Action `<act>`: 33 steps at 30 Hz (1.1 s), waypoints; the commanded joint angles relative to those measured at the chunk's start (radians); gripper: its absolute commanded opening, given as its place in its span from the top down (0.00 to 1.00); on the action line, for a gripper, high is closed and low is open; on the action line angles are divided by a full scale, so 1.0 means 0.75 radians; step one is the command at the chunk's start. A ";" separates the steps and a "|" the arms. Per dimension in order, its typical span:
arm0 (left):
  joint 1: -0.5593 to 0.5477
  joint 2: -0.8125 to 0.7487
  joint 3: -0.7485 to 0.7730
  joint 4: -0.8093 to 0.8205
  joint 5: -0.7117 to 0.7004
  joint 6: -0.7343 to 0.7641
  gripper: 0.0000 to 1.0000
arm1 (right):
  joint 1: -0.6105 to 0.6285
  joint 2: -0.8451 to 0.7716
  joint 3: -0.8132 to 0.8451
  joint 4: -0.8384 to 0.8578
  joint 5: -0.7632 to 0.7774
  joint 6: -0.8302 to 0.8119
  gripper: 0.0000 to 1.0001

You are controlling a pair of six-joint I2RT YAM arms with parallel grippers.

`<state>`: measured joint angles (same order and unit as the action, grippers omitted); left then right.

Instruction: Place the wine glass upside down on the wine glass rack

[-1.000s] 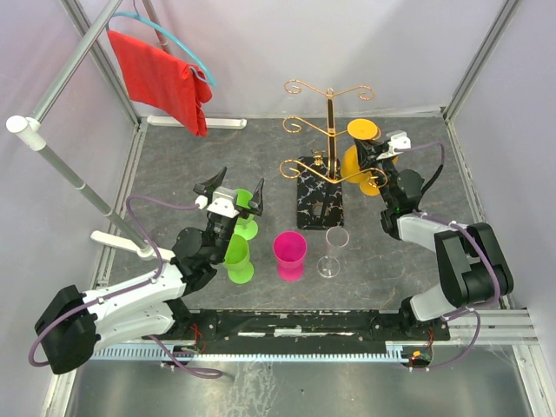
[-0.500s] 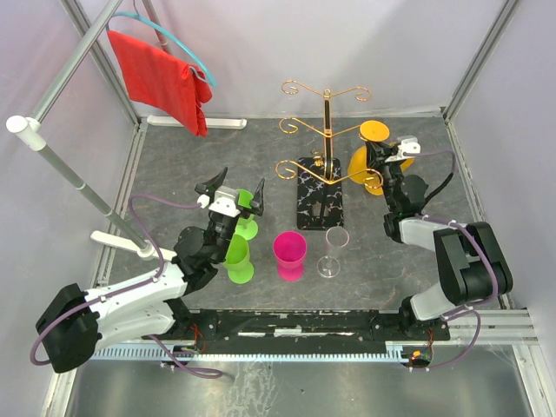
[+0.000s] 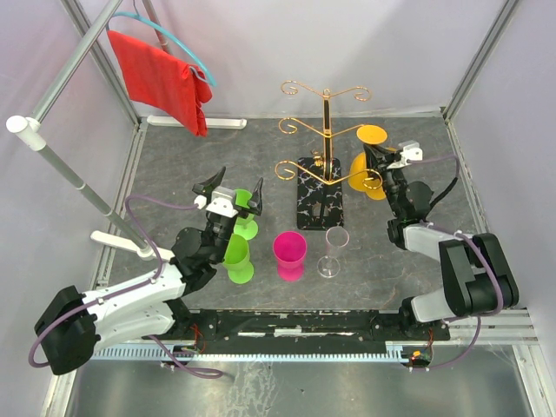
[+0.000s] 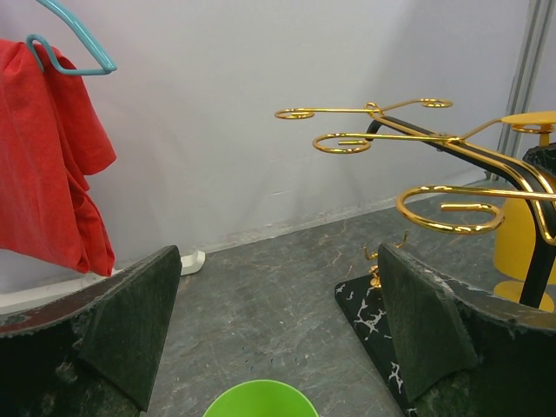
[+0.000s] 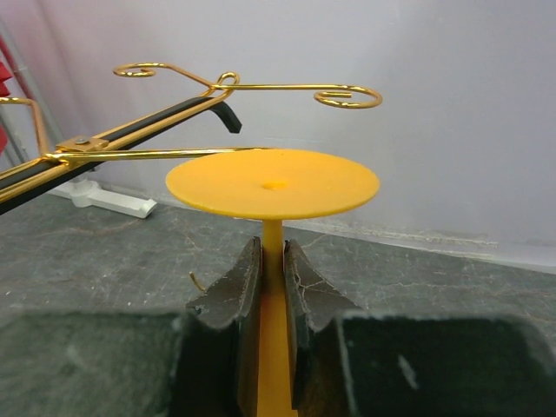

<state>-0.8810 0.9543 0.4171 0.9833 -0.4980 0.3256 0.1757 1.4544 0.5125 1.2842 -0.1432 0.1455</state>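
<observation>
- Jaws of the right gripper (image 5: pixel 272 261) clamp the thin stem of a yellow wine glass (image 5: pixel 272 182). The glass is upside down, with its round foot uppermost and its stem running straight up between them.
- Seen from above, the glass hangs in the air on the right side of the wine glass rack (image 3: pixel 324 130), level with the curled end of a lower right arm and well clear of the desk (image 3: pixel 417 139).
- From the right wrist, a gold wire of that arm comes in from the left at about the height of the foot's rim. Whether wire and foot touch cannot be told.
- The rack's upright pole lies to the glass's left, so the coming move looks like a short sideways slide that threads the stem into the arm and leaves the foot resting on top.
- The right arm is plainly the nearer one to the rack.
- Across the desk, the left gripper (image 3: pixel 230 193) hovers with its jaws spread wide and nothing in them, above a green cup (image 4: pixel 261 398).
- A pink cup (image 3: pixel 289 252) and a clear glass (image 3: pixel 333 252) stand in front of the rack's marble base.
</observation>
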 commanded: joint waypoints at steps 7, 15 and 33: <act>0.008 -0.001 -0.002 0.062 -0.043 -0.033 0.00 | 0.034 -0.137 -0.042 -0.111 -0.138 -0.071 0.99; 0.008 0.022 0.005 0.061 -0.055 -0.032 0.01 | 0.047 -0.144 -0.059 -0.167 -0.064 -0.084 0.81; 0.015 0.010 0.096 -0.129 -0.097 -0.109 0.01 | 0.048 -0.558 -0.239 -0.472 0.101 -0.108 0.43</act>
<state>-0.8745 0.9852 0.4423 0.8890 -0.5499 0.2848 0.2020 1.1519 0.3584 1.0134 -0.1173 0.0940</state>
